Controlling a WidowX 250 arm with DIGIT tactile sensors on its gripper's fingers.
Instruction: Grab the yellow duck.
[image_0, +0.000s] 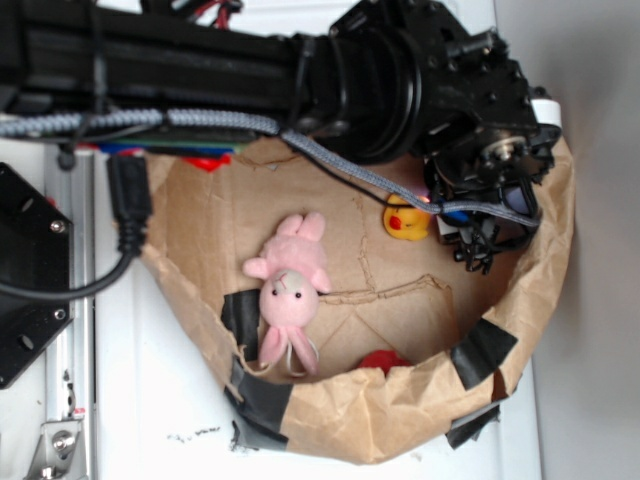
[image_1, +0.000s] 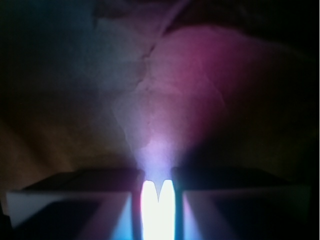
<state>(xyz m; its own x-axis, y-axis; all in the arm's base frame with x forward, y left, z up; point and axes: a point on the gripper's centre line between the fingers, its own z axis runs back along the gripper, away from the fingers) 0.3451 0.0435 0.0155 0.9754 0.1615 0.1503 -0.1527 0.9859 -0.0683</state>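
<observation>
Paper basin (image_0: 540, 290): exterior shows yellow duck (image_0: 407, 220) beside gripper (image_0: 478, 238); wrist doesn't.

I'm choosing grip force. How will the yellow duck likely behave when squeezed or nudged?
The yellow duck looks glossy, so it may slip between pads. It is small and rounded, so probably light and apt to tip or scoot on the brown paper. The tool sits right beside it.

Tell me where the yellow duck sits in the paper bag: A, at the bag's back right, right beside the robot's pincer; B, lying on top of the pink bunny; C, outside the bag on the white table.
A: the yellow duck sits inside the paper bag, beside the pincer, apart from the pink bunny.
</observation>
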